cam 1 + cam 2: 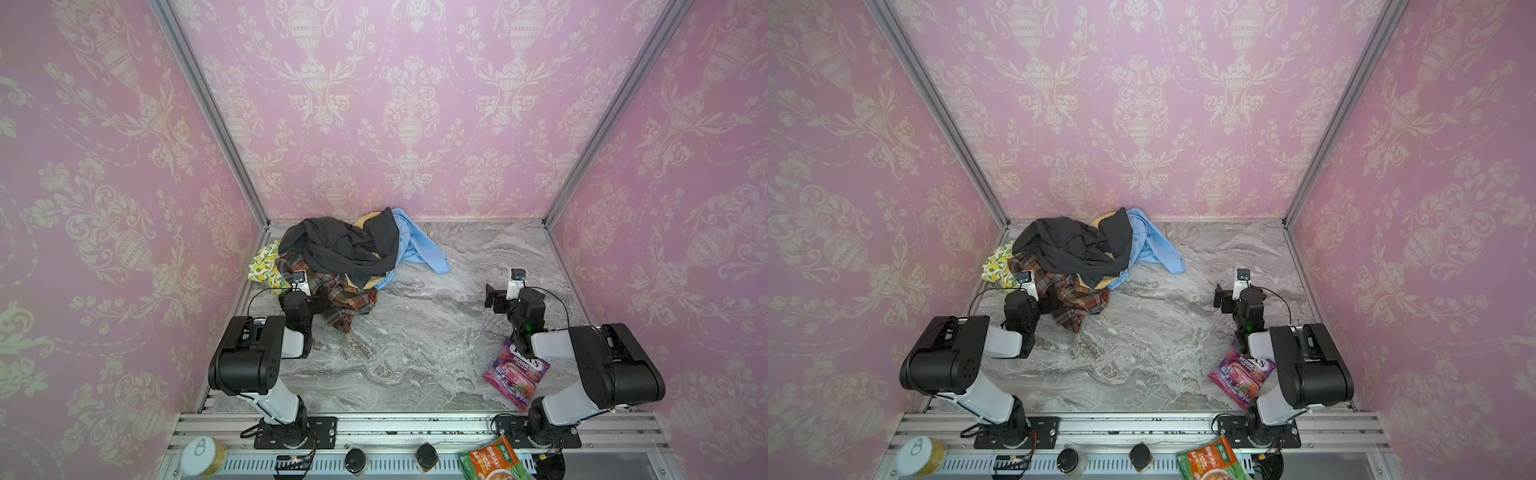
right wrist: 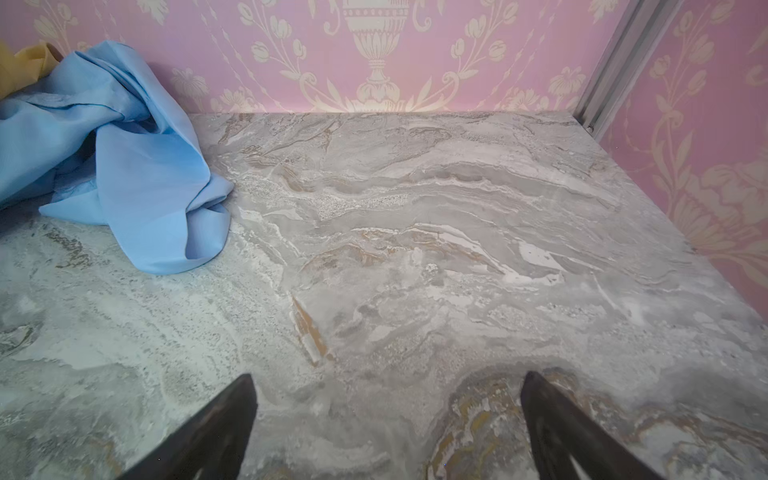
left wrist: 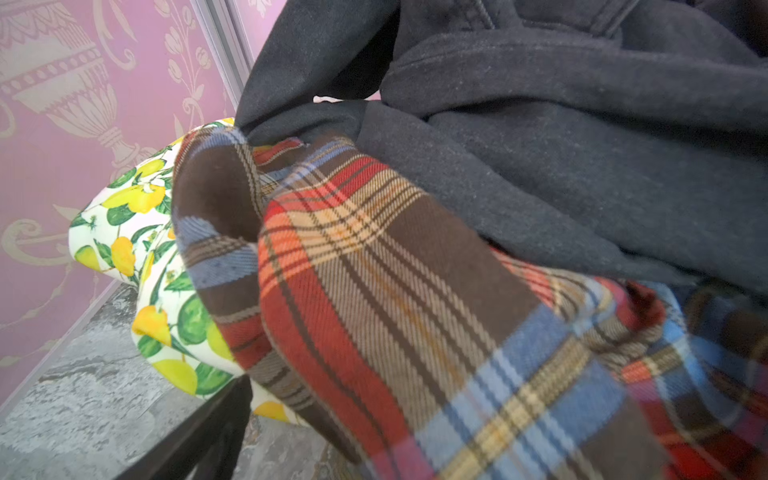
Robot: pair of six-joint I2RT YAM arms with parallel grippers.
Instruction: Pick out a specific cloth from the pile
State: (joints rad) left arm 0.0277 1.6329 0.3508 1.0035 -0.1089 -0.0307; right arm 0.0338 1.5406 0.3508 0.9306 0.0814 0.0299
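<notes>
The pile [image 1: 332, 262] [image 1: 1065, 262] sits at the back left of the marble table. A black garment [image 1: 345, 245] [image 3: 582, 145] lies on top, over red-brown plaid [image 1: 347, 301] [image 3: 395, 291], lemon print [image 1: 264, 266] [image 3: 124, 249] and mustard fabric [image 1: 368, 220]. The cloth [image 1: 419, 245] [image 1: 1152, 247] [image 2: 137, 166], light sky-blue, spills from the pile's right side onto the table, partly under the black garment. My left gripper [image 1: 322, 301] [image 1: 1050, 301] pushes into the plaid; one finger [image 3: 216, 424] shows, the other is hidden under plaid. My right gripper [image 1: 492, 297] [image 1: 1221, 297] [image 2: 388, 378] hangs open over bare table, right of the cloth.
A purple berries snack bag [image 1: 517, 374] [image 1: 1241, 376] lies beside the right arm. On the front rail stand a can [image 1: 203, 457], two dark-capped bottles [image 1: 355, 459] [image 1: 427, 455] and a green-orange packet [image 1: 494, 461]. Pink walls close in the table [image 1: 415, 353].
</notes>
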